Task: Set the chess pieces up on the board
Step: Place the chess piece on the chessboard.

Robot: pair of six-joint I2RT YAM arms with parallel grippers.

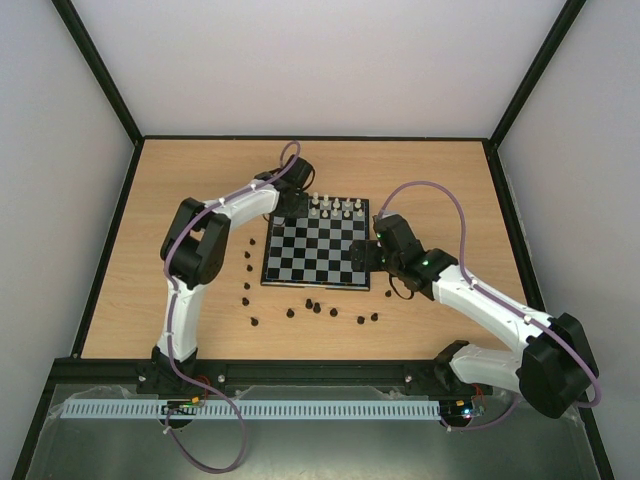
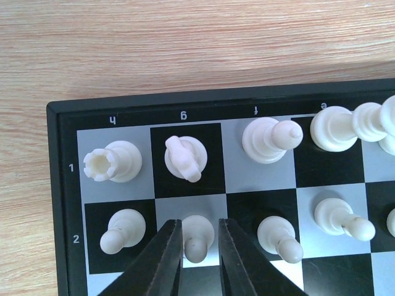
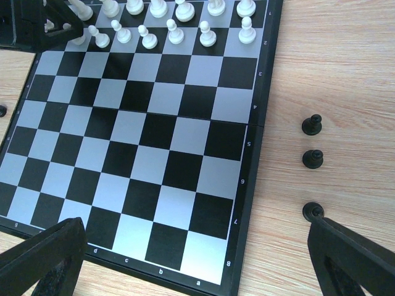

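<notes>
The board (image 1: 315,255) lies mid-table. White chess pieces (image 1: 335,207) fill its far two rows. In the left wrist view a rook (image 2: 111,163), a knight (image 2: 185,157) and a bishop (image 2: 271,139) stand on the back row, with pawns in front. My left gripper (image 2: 200,225) straddles a standing white pawn (image 2: 197,237) on g2. The jaws are narrowly open, with a slit of square showing on the right. My right gripper (image 3: 194,227) is wide open and empty above the board's (image 3: 154,142) a8 corner. Black pieces (image 1: 317,308) lie off the board.
Black pieces are scattered on the table left of the board (image 1: 247,270) and along its near side (image 1: 360,320). Three black pawns (image 3: 313,158) stand right of the board, one next to my right finger (image 3: 345,253). Pale walls edge the table (image 1: 130,300).
</notes>
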